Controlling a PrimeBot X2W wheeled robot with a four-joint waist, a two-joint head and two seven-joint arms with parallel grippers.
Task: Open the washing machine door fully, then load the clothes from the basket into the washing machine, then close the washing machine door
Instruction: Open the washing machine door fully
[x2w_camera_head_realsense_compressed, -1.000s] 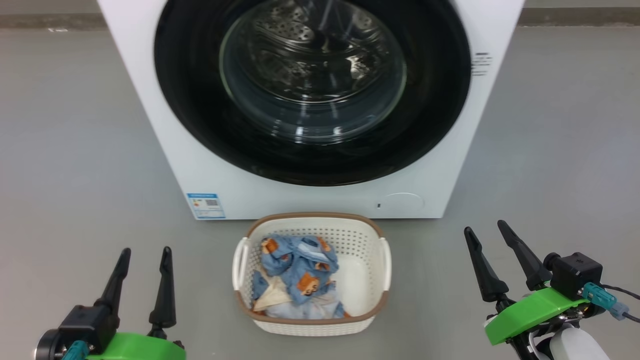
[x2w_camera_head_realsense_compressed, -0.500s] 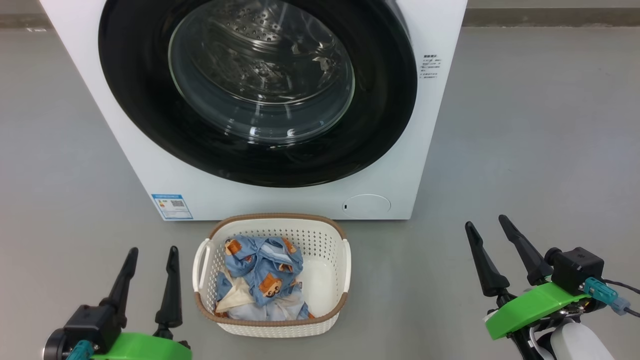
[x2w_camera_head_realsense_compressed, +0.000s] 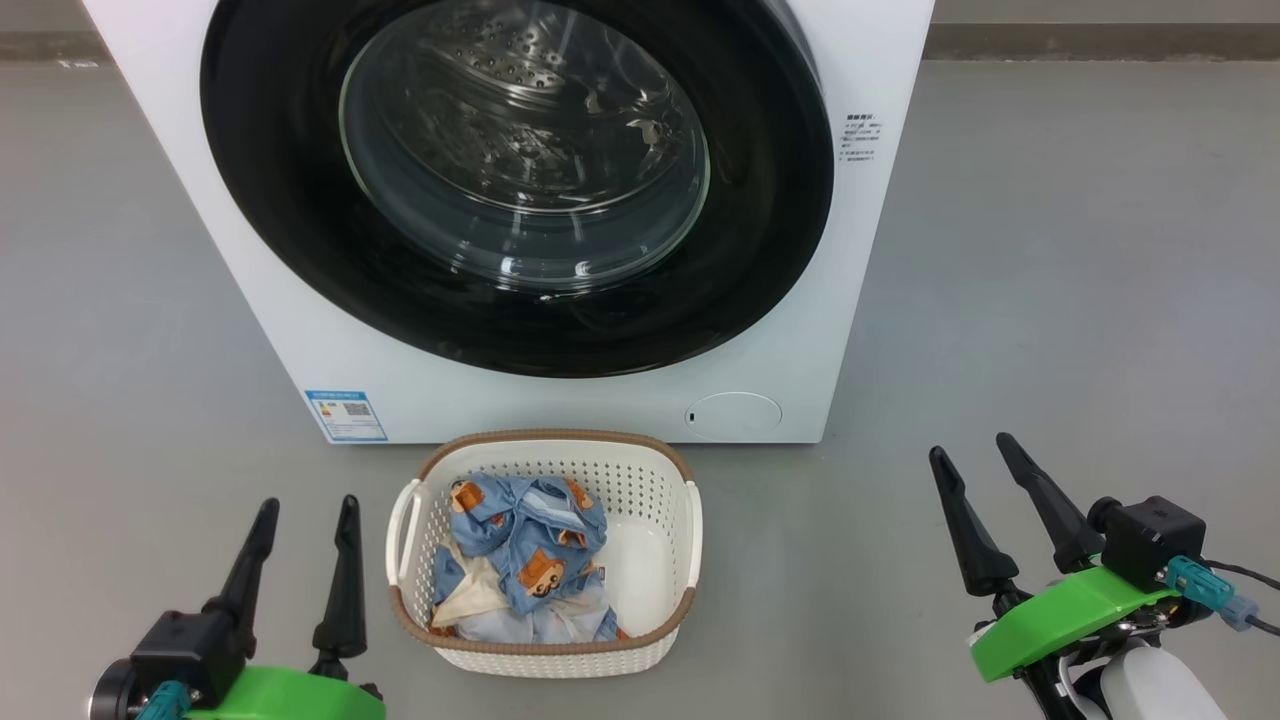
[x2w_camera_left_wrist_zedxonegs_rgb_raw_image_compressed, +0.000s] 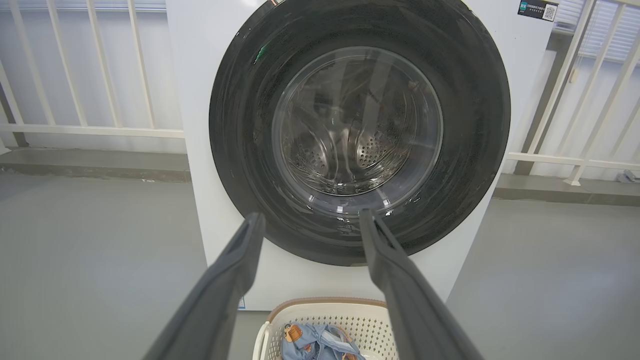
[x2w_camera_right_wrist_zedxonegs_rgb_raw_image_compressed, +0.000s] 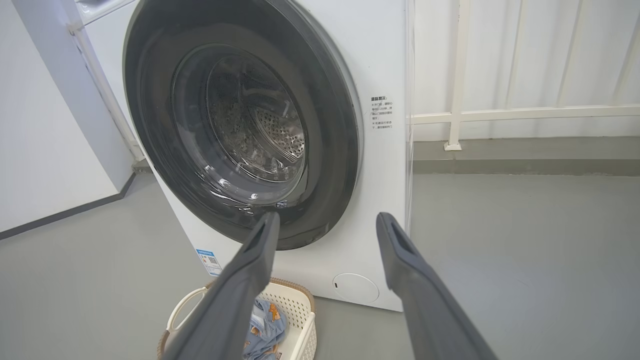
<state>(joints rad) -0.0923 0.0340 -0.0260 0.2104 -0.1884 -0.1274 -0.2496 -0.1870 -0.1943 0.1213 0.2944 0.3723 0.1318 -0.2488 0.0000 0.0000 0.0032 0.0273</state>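
Grey floor (x2w_camera_head_realsense_compressed: 1050, 300) all round. The washer (x2w_camera_head_realsense_compressed: 560, 405) stands out ahead of both sets of fingers, more squarely in front of the left pair, and well apart from either. Its door (x2w_camera_head_realsense_compressed: 770, 200) looks closed flat against the front, and you can see the steel drum through the glass. In the left wrist view both fingertips line up over the door's lower edge. In the right wrist view one tip overlaps the door's bottom and the other sits over the washer's white corner.

The basket (x2w_camera_head_realsense_compressed: 560, 657) is on the floor right at the washer's foot. It's between the two grippers, but way closer to the left one, just beside its inner finger. The clothes (x2w_camera_head_realsense_compressed: 525, 555) are heaped in the side of the basket nearer the left fingers, blue bear print on top with a cream bit poking out underneath.

Left gripper (x2w_camera_head_realsense_compressed: 310, 505) and right gripper (x2w_camera_head_realsense_compressed: 969, 446) both have their fingers spread wide, hanging free over the floor.
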